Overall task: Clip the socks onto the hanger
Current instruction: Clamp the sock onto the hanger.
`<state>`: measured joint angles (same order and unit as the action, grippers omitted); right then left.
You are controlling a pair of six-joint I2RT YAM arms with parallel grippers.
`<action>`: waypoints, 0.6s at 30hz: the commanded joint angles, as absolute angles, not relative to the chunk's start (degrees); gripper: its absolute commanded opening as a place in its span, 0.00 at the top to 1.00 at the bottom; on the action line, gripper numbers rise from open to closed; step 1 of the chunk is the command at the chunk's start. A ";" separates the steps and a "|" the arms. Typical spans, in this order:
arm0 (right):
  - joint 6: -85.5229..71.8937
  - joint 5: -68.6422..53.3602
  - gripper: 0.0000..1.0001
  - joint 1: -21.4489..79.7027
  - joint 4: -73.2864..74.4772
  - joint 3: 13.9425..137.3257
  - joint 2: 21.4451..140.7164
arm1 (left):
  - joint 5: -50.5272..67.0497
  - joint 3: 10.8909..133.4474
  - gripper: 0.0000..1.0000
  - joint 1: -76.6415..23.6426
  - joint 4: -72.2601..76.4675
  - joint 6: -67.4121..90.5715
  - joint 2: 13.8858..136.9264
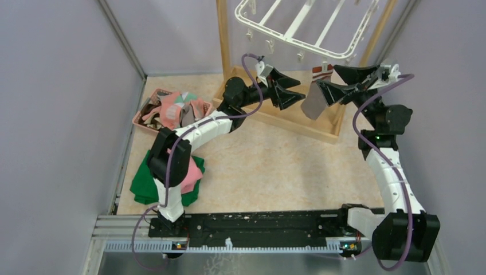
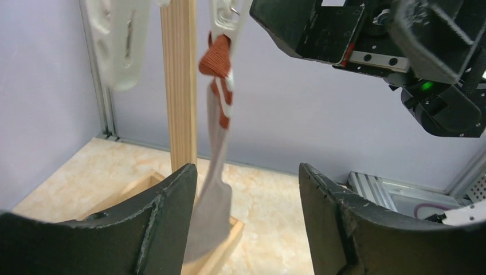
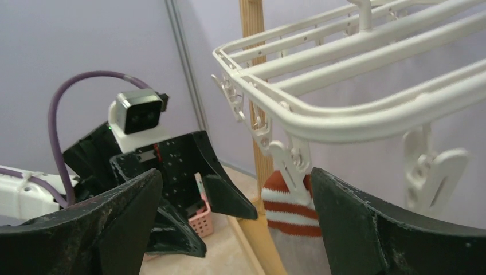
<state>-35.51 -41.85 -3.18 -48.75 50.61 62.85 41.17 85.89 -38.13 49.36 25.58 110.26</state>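
The white hanger (image 1: 304,26) hangs from the wooden stand; it also shows in the right wrist view (image 3: 344,97). A grey sock with a red-white striped cuff (image 1: 312,104) hangs from one rim clip (image 3: 292,160). It dangles freely in the left wrist view (image 2: 213,189), and its cuff shows in the right wrist view (image 3: 286,212). My left gripper (image 1: 301,90) (image 2: 247,189) is open and empty just left of the sock. My right gripper (image 1: 328,77) (image 3: 235,195) is open and empty, right beside the cuff and clip. More socks (image 1: 175,109) lie in the pink basket.
The pink basket (image 1: 141,117) sits at the back left. A green cloth (image 1: 143,183) and a pink cloth (image 1: 193,177) lie under the left arm. The wooden stand's base (image 1: 286,123) and posts (image 2: 179,86) stand close to both grippers. Purple walls enclose the workspace.
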 commanded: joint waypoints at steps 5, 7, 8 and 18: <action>-27.93 -34.10 0.02 -4.39 -37.25 42.65 51.00 | 41.02 69.18 0.18 -37.49 55.09 22.69 94.16; -28.06 -33.10 0.01 -4.39 -36.03 39.78 48.29 | 40.51 63.09 0.12 -37.47 55.67 21.25 90.09; -28.46 -33.16 0.02 -4.44 -35.98 37.55 47.13 | 40.07 59.86 0.09 -37.47 55.74 20.20 88.03; -31.73 -41.39 0.02 -2.31 -36.93 22.23 42.18 | 28.84 35.04 0.01 -36.62 43.54 15.74 68.03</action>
